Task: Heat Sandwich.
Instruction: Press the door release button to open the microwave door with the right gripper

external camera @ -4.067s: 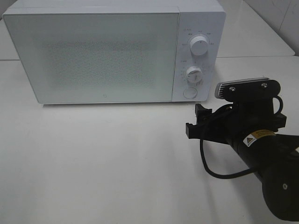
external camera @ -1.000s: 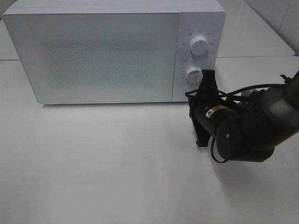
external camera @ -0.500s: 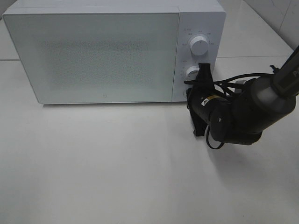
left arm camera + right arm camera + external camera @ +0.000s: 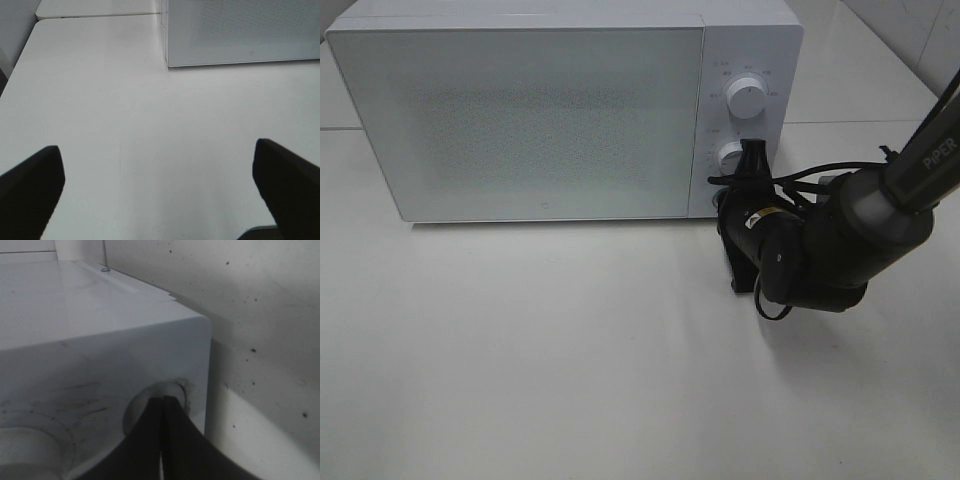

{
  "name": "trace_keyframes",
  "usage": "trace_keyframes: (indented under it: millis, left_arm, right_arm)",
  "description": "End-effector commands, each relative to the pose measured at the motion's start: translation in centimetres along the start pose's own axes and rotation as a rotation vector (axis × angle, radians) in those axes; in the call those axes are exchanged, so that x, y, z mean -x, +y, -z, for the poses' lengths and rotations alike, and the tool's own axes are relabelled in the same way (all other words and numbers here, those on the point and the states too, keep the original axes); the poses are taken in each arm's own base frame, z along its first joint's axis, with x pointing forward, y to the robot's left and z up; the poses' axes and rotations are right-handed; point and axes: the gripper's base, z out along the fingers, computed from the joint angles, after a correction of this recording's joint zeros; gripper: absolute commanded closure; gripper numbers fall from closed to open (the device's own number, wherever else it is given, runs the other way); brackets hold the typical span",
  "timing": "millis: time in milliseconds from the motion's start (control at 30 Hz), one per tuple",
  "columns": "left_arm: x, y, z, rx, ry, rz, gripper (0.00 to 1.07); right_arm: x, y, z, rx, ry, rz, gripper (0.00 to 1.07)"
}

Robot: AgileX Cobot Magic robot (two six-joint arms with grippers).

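The sandwich was not seen in any view; whether it lay inside the microwave (image 4: 570, 12), behind the closed door (image 4: 520, 110), could not be told. The right hand (image 4: 162, 402) was clenched with nothing between its fingers, and its tip was set against the round button (image 4: 135, 410) low on the control panel (image 4: 745, 130). The left hand (image 4: 157, 147) was held released above the counter (image 4: 150, 100), grasping nothing. The sandwich was judged light, soft and easily squashed; a gentle hold at the crust sides would be advised.
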Motion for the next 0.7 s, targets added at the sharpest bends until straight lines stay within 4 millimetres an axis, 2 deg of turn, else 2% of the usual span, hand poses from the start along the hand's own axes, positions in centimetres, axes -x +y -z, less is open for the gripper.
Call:
trace_keyframes:
  millis: [33, 233, 700]
  left_arm:
    - [-0.2, 0.0, 0.2, -0.007, -0.015, -0.002, 0.09]
    - [-0.2, 0.0, 0.2, -0.007, -0.015, -0.002, 0.09]
    - [-0.2, 0.0, 0.2, -0.007, -0.015, -0.002, 0.09]
  right_arm:
    - [0.4, 1.8, -0.2, 0.150, -0.046, 0.010, 1.07]
    - [0.4, 2.4, -0.2, 0.203, -0.061, 0.004, 1.07]
    - [0.8, 6.7, -2.3, 0.334, -0.107, -0.017, 1.07]
